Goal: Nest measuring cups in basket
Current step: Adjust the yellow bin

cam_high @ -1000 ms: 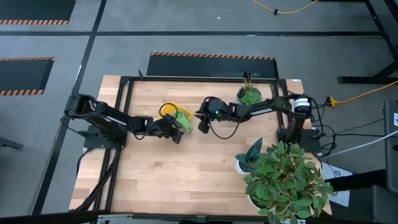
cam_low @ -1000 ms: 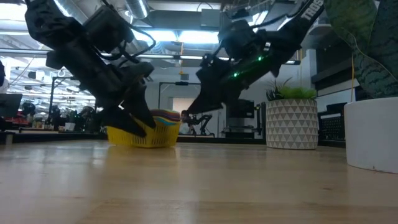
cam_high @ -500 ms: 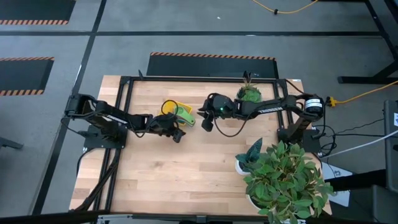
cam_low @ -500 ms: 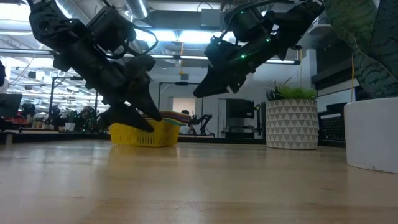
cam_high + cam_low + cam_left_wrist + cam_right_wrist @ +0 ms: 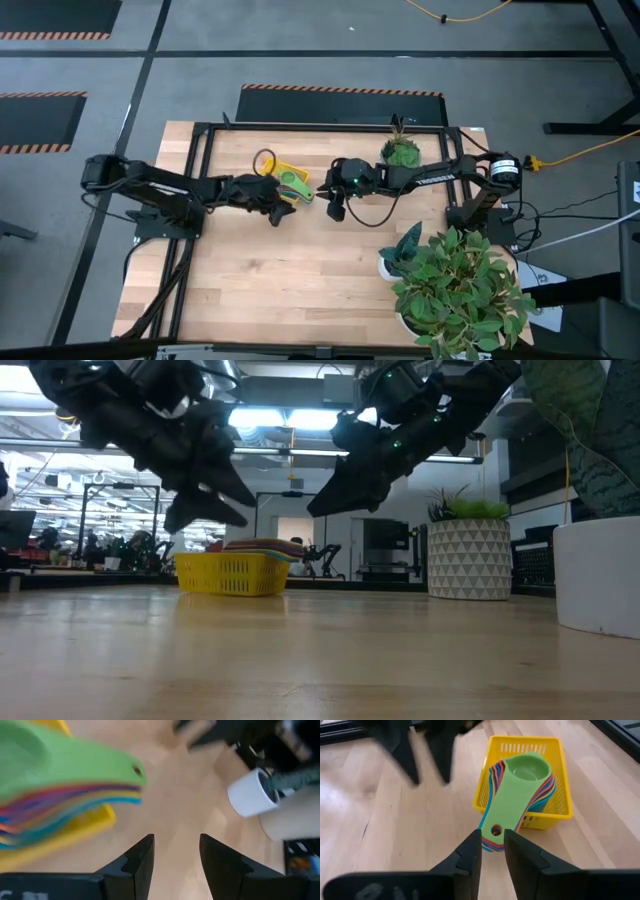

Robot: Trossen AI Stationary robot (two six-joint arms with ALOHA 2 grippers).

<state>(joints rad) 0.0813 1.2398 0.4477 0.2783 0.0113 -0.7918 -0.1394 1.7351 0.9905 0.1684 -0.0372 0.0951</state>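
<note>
The yellow basket [image 5: 284,171] [image 5: 230,573] stands flat on the table's far middle. The measuring cups [image 5: 520,785] lie nested inside it, green one on top. Their stacked handles [image 5: 495,827] stick out over the basket's wall toward my right gripper. My left gripper [image 5: 281,213] [image 5: 176,845] hovers open above the table, just near-side of the basket. My right gripper [image 5: 334,212] [image 5: 492,840] hangs in the air right of the basket, pointing at the handles, its fingers a narrow gap apart. Neither holds anything.
A white patterned pot with a small green plant [image 5: 402,152] [image 5: 470,560] stands at the far right. A big leafy plant in a white pot [image 5: 460,285] [image 5: 600,575] fills the near right corner. Bare wood [image 5: 270,280] lies toward the near edge.
My left gripper has come away from the basket's side and risen well above the table. The basket now sits level on the table. My right gripper has also lifted and drawn slightly toward the right.
</note>
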